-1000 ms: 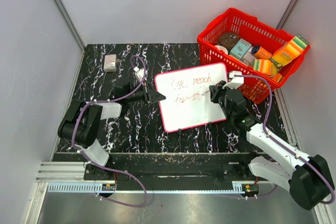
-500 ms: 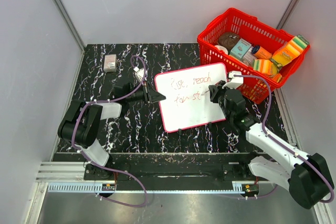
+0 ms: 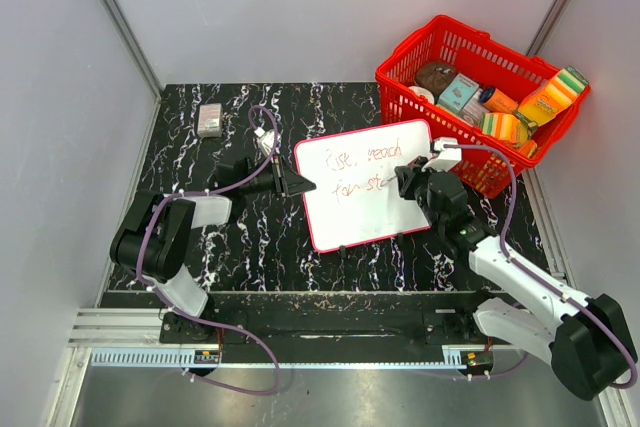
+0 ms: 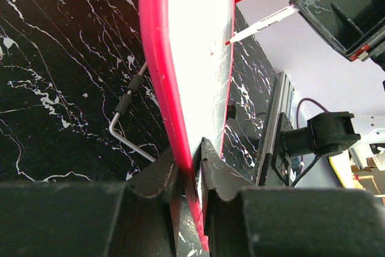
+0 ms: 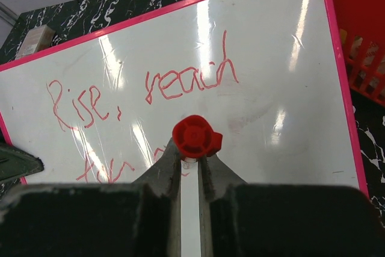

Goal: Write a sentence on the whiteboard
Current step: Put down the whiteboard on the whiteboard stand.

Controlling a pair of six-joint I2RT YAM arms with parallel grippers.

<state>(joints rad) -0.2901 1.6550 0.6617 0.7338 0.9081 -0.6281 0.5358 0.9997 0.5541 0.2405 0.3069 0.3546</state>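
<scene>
The whiteboard (image 3: 372, 202) with its red rim stands propped in the middle of the table, also in the left wrist view (image 4: 201, 58) and the right wrist view (image 5: 271, 76). The sentence (image 3: 362, 169) runs in two red rows; the top row (image 5: 144, 91) reads "Rise, reach". My left gripper (image 3: 296, 183) is shut on the board's left edge (image 4: 190, 176). My right gripper (image 3: 405, 179) is shut on a white marker with a red cap (image 5: 195, 138). The marker's tip (image 4: 230, 42) touches the board at the end of the lower row.
A red basket (image 3: 480, 97) full of packaged goods stands just behind and right of the board. A small grey block (image 3: 209, 119) lies at the back left. A bent metal stand (image 4: 129, 124) sits behind the board. Grey walls enclose the table.
My right gripper and marker have shifted slightly down and left on the board, adding a little to the lower row. The left arm and the board have not moved.
</scene>
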